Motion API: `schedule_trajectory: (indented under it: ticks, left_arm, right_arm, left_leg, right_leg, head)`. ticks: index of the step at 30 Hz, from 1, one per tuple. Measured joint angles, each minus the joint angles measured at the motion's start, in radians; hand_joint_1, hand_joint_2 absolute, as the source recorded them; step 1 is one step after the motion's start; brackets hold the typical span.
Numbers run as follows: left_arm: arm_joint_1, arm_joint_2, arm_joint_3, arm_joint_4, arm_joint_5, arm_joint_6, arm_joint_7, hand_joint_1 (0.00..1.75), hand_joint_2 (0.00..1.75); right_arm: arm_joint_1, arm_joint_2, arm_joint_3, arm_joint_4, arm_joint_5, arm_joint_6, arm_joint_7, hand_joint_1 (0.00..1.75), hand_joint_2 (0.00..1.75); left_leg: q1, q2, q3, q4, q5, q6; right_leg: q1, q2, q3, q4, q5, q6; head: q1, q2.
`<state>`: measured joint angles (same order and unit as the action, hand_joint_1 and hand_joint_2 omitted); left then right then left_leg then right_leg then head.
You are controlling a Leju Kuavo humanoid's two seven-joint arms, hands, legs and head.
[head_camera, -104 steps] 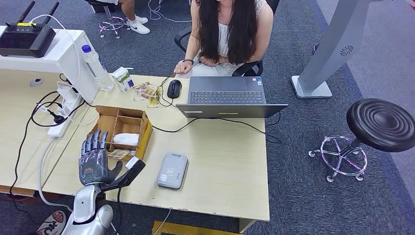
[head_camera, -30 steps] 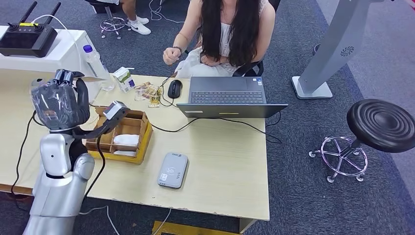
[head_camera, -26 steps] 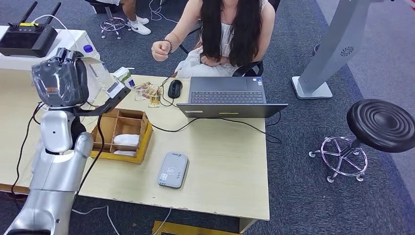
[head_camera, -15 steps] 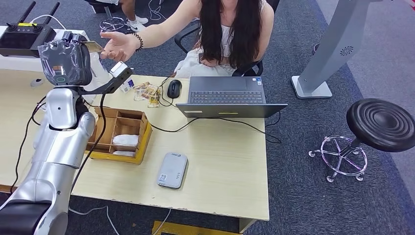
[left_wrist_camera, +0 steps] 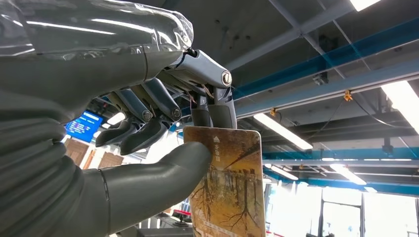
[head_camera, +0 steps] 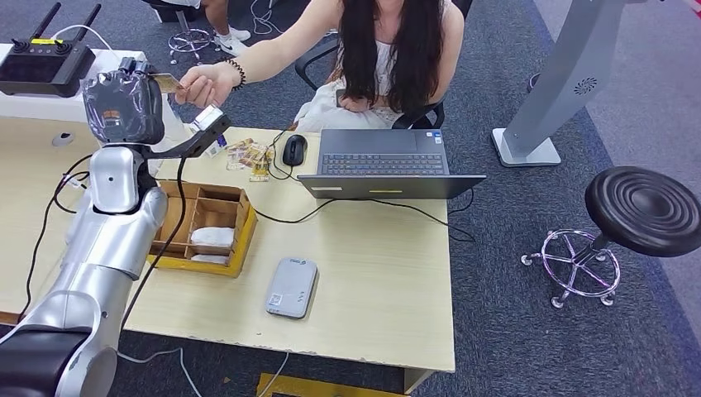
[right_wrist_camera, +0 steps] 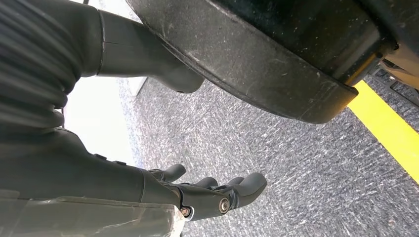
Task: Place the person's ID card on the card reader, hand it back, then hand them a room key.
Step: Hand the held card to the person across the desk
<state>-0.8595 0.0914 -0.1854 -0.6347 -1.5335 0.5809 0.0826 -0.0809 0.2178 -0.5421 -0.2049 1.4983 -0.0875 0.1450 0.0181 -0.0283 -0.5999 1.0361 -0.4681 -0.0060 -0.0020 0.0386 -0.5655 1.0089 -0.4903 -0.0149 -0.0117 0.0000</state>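
- The card reader (head_camera: 292, 287), a grey flat unit, lay on the near part of the table (head_camera: 388, 281), close to the front edge.
- Just left of it and a little farther back stood a wooden compartment box (head_camera: 206, 227) with white items in its compartments.
- The right robot hand (right_wrist_camera: 217, 195) hung low over grey carpet, fingers loosely apart and holding nothing.
- An open laptop (head_camera: 384, 163) sat farther back on the table, with a black mouse (head_camera: 293, 150) beside it to the left.
- Some small packets (head_camera: 250, 157) lay just left of the mouse.
- The left robot hand (head_camera: 124, 103) was raised above the far left corner of the table, wrapped in clear plastic.
- In the left wrist view it pinched the room key (left_wrist_camera: 227, 185), a card printed with brown trees, between thumb and fingers (left_wrist_camera: 212, 113).
- The card's far end (head_camera: 166, 82) met the person's hand (head_camera: 202, 83), which reached in from beyond the table and touched it.
- The person sat behind the laptop on an office chair.
- A black stool (head_camera: 641, 211) stood on the carpet well to the right.
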Motion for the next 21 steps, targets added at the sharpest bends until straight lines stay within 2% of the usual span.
schedule_trajectory:
  ticks: [2, 7, 11, 14, 21]
  left_arm:
    - [0.0, -0.001, -0.002, 0.006, 0.0, -0.002, -0.002, 0.0, 1.75]
    - [0.001, -0.003, -0.006, 0.015, 0.01, 0.004, -0.019, 0.0, 1.75]
    - [0.02, -0.004, -0.006, 0.009, 0.065, 0.05, -0.059, 0.0, 1.75]
    - [0.082, -0.003, -0.006, -0.055, 0.167, 0.072, -0.116, 0.0, 1.75]
    - [0.225, 0.027, -0.003, -0.259, 0.325, 0.043, -0.188, 0.0, 1.75]
  right_arm:
    - [0.0, 0.0, 0.0, 0.0, -0.001, 0.0, 0.0, 0.0, 1.75]
    - [0.0, 0.0, 0.0, 0.0, -0.006, 0.0, -0.001, 0.0, 1.75]
    - [0.0, 0.0, 0.0, 0.0, -0.01, -0.001, 0.001, 0.0, 1.75]
    - [0.0, 0.0, 0.0, 0.0, -0.013, -0.004, 0.002, 0.0, 1.75]
    - [0.003, 0.0, 0.0, 0.0, -0.03, -0.015, 0.003, 0.0, 1.75]
  left_leg:
    - [0.0, 0.0, 0.0, 0.0, 0.0, 0.0]
    - [0.0, 0.0, 0.0, 0.0, 0.0, 0.0]
    - [0.0, 0.0, 0.0, 0.0, 0.0, 0.0]
    - [0.0, 0.0, 0.0, 0.0, 0.0, 0.0]
    - [0.0, 0.0, -0.001, -0.001, 0.0, 0.0]
  right_leg:
    - [0.0, 0.0, 0.0, 0.0, 0.0, 0.0]
    - [0.0, 0.0, 0.0, 0.0, 0.0, 0.0]
    - [0.0, 0.0, 0.0, 0.0, 0.0, 0.0]
    - [0.0, 0.0, 0.0, 0.0, 0.0, 0.0]
    - [0.0, 0.0, 0.0, 0.0, 0.0, 0.0]
  head:
    - [0.0, 0.0]
    - [0.0, 0.0]
    - [0.0, 0.0]
    - [0.0, 0.0]
    - [0.0, 0.0]
